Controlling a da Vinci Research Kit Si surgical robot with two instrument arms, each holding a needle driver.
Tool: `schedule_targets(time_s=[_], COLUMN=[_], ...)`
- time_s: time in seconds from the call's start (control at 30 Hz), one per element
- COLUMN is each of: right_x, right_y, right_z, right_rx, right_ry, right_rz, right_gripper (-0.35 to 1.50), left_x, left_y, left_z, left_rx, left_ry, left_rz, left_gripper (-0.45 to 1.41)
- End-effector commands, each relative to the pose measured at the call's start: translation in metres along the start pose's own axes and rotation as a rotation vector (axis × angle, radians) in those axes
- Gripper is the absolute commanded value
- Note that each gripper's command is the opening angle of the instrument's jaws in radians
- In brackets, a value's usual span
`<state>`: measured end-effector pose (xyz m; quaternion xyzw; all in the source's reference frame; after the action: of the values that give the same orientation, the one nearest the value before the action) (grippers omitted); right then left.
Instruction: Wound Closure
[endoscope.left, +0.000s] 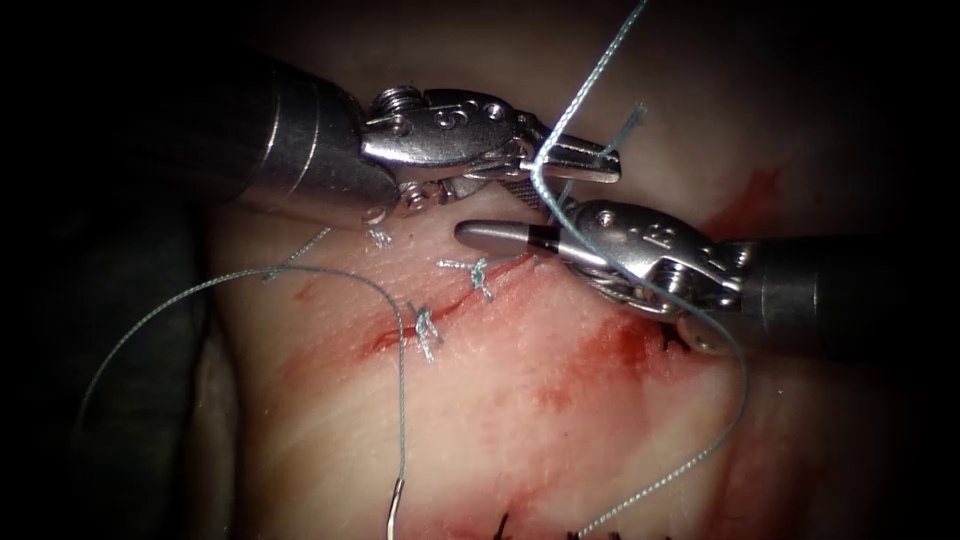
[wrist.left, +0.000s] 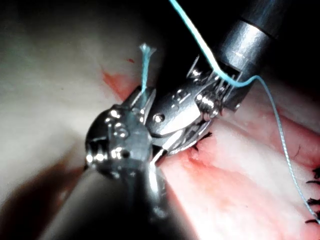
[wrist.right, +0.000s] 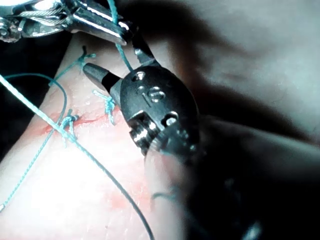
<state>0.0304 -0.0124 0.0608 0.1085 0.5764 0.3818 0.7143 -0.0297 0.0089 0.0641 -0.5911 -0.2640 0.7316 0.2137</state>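
Faintly, a stamped mark that reads like a 5 or S sits on the left tool (endoscope.left: 575, 160), and digits too small to read sit on the right tool (endoscope.left: 500, 238); in the right wrist view the right tool's housing (wrist.right: 150, 100) carries what looks like "15". Left tool: jaws closed on the thread (endoscope.left: 585, 85) near the upper end of the cut (endoscope.left: 440, 310), a short frayed end sticking out beyond the tips; the left wrist view shows that tuft (wrist.left: 146, 50) rising from its jaws (wrist.left: 142, 102). Right tool: it lies just below the left tool, tips pointing left; thread bends round it near the jaw hinge, but whether the jaws are parted or grip anything I cannot tell. Two knotted stitches (endoscope.left: 480, 272) cross the cut, cut ends beside them; red fluid (endoscope.left: 600, 350) stains the tissue (endoscope.left: 480, 440) to the right of the cut. The needle (endoscope.left: 395, 505) lies at the bottom edge of the endoscope view, below the lower left end of the cut, well apart from both tools and held by neither; only its thread end shows, so I cannot tell whether it is in the tissue. Open tissue lies between tools and needle; loose thread loops sweep left and right across it.
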Motion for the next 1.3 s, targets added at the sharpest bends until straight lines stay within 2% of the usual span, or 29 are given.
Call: schedule_targets(time_s=[0.03,0.37,0.57,0.63,0.67,0.7,0.73,0.77,1.1,1.2,1.3], right_x=[0.0000,-0.0012,-0.0012,-0.0012,-0.0012,-0.0012,-0.0012,-0.0012,-0.0008,0.0001,0.0026], right_y=[-0.0003,-0.0005,-0.0005,-0.0004,-0.0004,-0.0003,-0.0002,-0.0001,0.0001,0.0011,0.0034], right_z=[0.0009,0.0014,0.0014,0.0014,0.0014,0.0014,0.0014,0.0014,0.0010,0.0001,-0.0021], right_rx=[0.001,0.014,0.037,0.040,0.051,0.059,0.067,0.083,0.105,0.071,0.014], right_ry=[0.002,-0.002,-0.009,-0.010,-0.013,-0.016,-0.018,-0.023,-0.014,0.001,0.038], right_rz=[0.003,0.024,0.027,0.024,0.023,0.022,0.021,0.024,0.027,0.013,0.002], right_gripper=[1.01,0.88,0.88,0.61,0.10,-0.11,-0.18,-0.35,-0.35,-0.35,-0.35], left_x=[-0.0003,-0.0003,-0.0002,-0.0002,-0.0002,-0.0002,-0.0002,-0.0003,0.0000,0.0006,0.0008], left_y=[-0.0003,-0.0003,-0.0002,-0.0002,-0.0002,-0.0002,-0.0002,-0.0002,-0.0002,-0.0006,-0.0009], left_z=[0.0006,0.0006,0.0006,0.0006,0.0006,0.0006,0.0006,0.0006,0.0003,-0.0008,-0.0025], left_rx=[0.000,0.001,0.001,0.001,0.001,0.001,0.001,0.002,-0.001,0.003,0.029], left_ry=[0.000,0.001,0.001,0.001,0.001,0.001,0.001,0.001,0.001,0.009,0.018], left_rz=[0.001,0.000,0.000,0.000,0.000,0.000,0.000,0.000,-0.002,-0.008,-0.011], left_gripper=[-0.45,-0.45,-0.45,-0.45,-0.45,-0.45,-0.45,-0.45,-0.45,-0.45,-0.45])
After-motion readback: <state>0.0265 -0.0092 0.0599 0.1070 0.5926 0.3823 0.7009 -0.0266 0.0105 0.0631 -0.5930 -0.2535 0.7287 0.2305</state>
